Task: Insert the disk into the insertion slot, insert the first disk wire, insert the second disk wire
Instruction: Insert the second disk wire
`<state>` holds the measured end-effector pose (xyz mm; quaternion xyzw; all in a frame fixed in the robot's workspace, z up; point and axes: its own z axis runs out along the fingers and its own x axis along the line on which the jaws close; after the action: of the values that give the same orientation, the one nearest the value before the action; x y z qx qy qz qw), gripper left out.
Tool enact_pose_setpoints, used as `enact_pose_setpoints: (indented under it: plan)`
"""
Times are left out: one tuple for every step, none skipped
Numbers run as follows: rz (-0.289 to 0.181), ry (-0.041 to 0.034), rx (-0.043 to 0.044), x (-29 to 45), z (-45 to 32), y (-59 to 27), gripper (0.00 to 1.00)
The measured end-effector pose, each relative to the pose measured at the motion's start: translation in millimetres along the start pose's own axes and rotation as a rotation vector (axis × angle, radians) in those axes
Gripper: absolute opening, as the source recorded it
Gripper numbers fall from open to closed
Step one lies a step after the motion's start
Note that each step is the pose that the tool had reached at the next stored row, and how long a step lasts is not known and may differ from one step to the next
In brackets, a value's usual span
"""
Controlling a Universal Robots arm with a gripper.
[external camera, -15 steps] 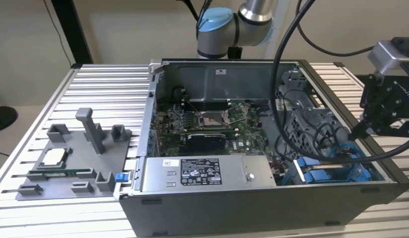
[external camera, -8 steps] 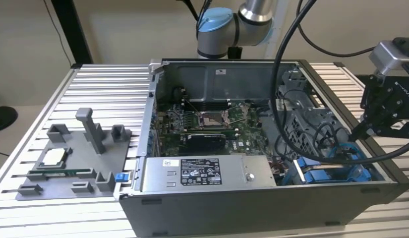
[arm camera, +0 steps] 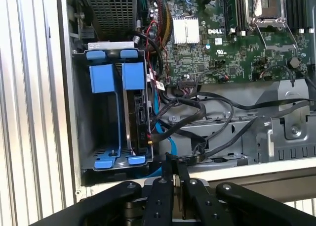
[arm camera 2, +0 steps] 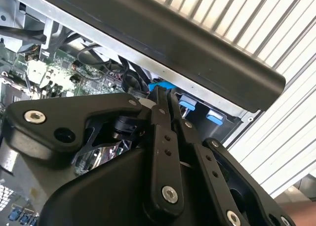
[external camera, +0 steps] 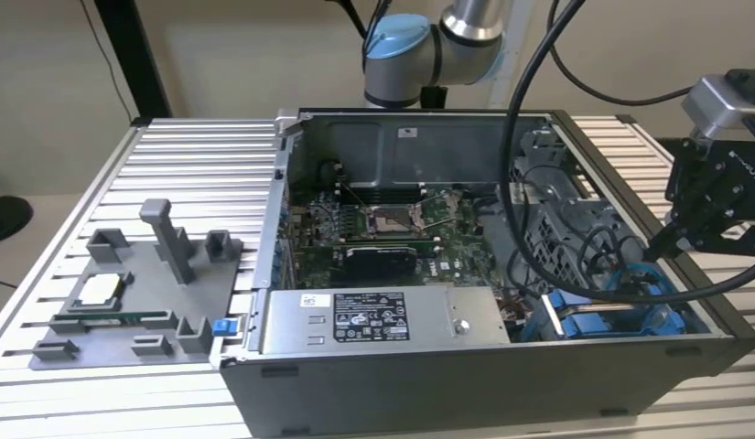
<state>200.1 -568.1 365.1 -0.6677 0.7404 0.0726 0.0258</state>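
The disk stands on edge in the insertion slot, a grey bay with blue rails at the open computer case's corner on the exterior view's right. A blue wire and several black wires run from the disk's exposed edge toward the board. My gripper hovers over the case wall beside the bay, fingers pressed together and shut. The blue wire lies right at the tips; whether it is pinched between them I cannot tell. In the exterior view my gripper hangs over the case's rim.
A grey power supply box sits along the case's front wall, with the motherboard behind it. A grey fixture plate with small parts lies on the slatted table at the exterior view's left. Thick black cables hang from the arm across the case.
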Motion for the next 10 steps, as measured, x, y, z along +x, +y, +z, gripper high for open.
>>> enact_pose_setpoints:
  plan:
    - [0.0,0.0007,-0.0002,0.0,0.1,0.0,0.0]
    - [0.0,0.0014,-0.0003,0.0,0.1,0.0,1.0]
    - [0.0,0.0023,-0.0005,-0.1,0.0,0.0,1.0]
    - [0.0,0.0031,-0.0006,-0.1,0.0,0.0,1.0]
    - [0.001,0.0039,-0.0007,-0.1,0.1,0.2,1.0]
    - [0.001,0.0044,-0.0006,-0.1,0.0,0.5,1.0]
    - [0.001,0.0044,-0.0005,0.0,0.0,0.9,1.0]
    - [0.002,0.0044,-0.0004,0.1,0.0,1.1,1.0]
    - [0.003,0.0045,-0.0004,0.1,0.0,1.2,1.0]
    - [0.004,0.0045,-0.0005,0.1,0.0,1.2,1.0]
